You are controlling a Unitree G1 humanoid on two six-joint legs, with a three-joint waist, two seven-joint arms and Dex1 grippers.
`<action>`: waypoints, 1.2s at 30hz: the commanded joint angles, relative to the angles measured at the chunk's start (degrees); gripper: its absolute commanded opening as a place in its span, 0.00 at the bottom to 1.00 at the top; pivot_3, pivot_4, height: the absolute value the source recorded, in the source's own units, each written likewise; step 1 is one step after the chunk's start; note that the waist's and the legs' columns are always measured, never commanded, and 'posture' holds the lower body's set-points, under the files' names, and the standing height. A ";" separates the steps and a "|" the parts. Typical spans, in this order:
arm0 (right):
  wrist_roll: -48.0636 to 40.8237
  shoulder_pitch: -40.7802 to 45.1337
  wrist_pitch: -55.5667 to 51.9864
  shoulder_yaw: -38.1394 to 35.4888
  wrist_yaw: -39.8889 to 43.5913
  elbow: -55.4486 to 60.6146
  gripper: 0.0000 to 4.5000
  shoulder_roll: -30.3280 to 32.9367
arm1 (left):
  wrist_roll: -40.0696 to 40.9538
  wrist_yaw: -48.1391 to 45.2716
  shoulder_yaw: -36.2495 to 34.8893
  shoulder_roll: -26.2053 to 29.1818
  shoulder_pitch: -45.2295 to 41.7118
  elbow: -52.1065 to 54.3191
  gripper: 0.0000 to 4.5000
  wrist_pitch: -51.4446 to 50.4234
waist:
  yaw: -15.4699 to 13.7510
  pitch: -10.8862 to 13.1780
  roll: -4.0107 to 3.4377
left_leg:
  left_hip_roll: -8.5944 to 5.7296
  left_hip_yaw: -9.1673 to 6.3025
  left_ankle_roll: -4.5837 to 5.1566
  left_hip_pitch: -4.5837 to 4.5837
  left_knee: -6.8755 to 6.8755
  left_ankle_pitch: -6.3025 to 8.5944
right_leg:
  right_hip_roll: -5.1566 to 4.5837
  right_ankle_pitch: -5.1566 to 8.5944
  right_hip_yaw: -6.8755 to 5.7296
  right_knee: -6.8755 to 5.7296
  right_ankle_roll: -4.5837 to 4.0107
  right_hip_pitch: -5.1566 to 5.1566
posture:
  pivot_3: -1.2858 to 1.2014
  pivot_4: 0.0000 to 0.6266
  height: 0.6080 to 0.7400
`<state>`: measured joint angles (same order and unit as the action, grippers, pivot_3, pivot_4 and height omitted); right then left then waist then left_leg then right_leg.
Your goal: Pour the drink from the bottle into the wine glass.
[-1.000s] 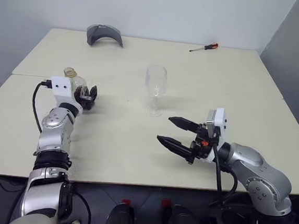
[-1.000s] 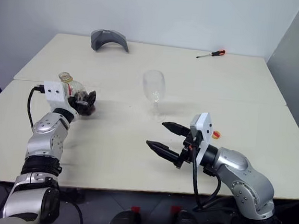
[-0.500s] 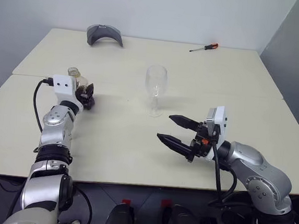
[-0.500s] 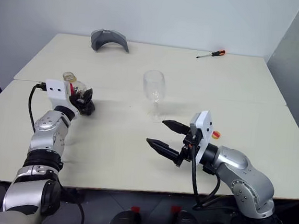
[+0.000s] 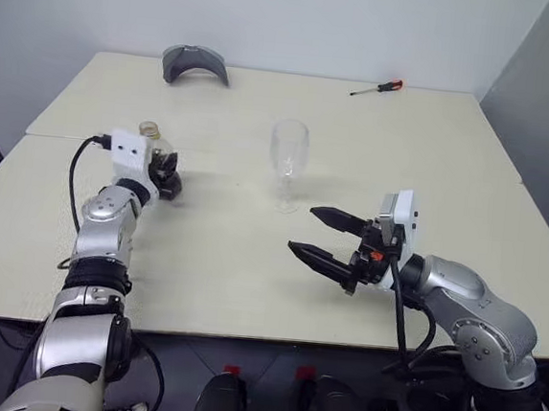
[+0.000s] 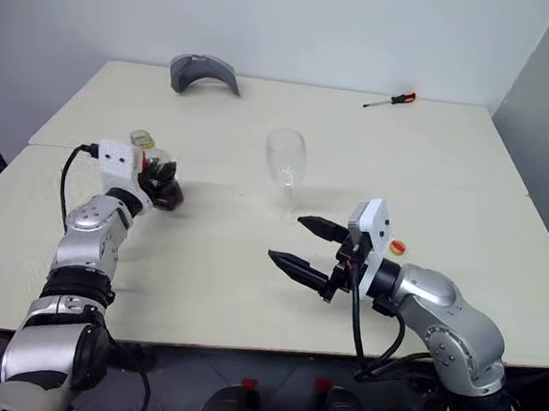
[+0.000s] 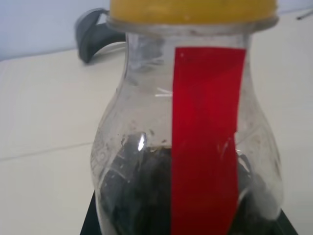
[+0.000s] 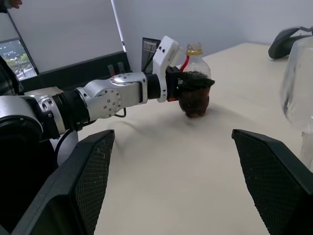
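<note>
One bottle [image 8: 194,81], one wine glass [image 5: 287,161], two grippers.

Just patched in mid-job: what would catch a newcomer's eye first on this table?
First the left tool, shut on the bottle with its dark drink low inside, on the table's left. Then the empty wine glass upright mid-table, apart from both arms. The right tool hangs open in front of it.

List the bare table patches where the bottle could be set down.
Bare table lies between the bottle in the left end effector and the wine glass. More lies behind the glass, between the grey object and screwdriver. It is mostly bare around the open right end effector.
</note>
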<state>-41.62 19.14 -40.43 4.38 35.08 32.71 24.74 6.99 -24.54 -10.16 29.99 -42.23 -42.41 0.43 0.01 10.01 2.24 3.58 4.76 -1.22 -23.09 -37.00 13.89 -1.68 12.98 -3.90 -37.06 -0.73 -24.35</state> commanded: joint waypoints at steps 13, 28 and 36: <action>6.38 11.95 7.29 -5.55 2.25 -11.15 0.91 4.52 | -10.25 -10.03 11.45 0.97 -23.74 -11.27 0.29 10.72 | 0.19 0.04 0.09 | -0.10 0.13 0.00 -0.19 -0.06 -0.01 | 0.30 -0.01 0.00 0.05 0.00 -0.20 | 0.52 0.24 1.00; 15.78 20.41 10.36 -3.10 -1.56 -18.43 0.91 0.24 | -20.62 -13.09 19.29 1.38 -35.91 -25.82 0.29 24.33 | 0.13 0.04 0.09 | -0.05 0.49 -0.09 -0.83 -0.24 -0.06 | 0.37 -0.03 0.03 -0.21 -0.04 -0.99 | 0.52 0.24 1.00; 18.16 21.10 11.66 -1.81 -1.83 -19.58 0.91 -2.80 | -26.23 -10.22 22.41 2.22 -37.00 -27.88 0.29 29.88 | 0.10 0.04 0.08 | -0.04 0.52 -0.08 -0.87 -0.49 -0.05 | 0.37 -0.03 0.04 -0.40 -0.04 -1.00 | 0.52 0.24 1.00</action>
<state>-23.67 39.06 -30.42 2.69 33.53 11.99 22.10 -18.71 -36.51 12.21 30.93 -76.04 -71.48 28.25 0.12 10.06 2.32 3.54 5.28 -1.29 -23.99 -37.60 13.84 -1.31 12.95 -3.86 -37.58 -0.77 -25.37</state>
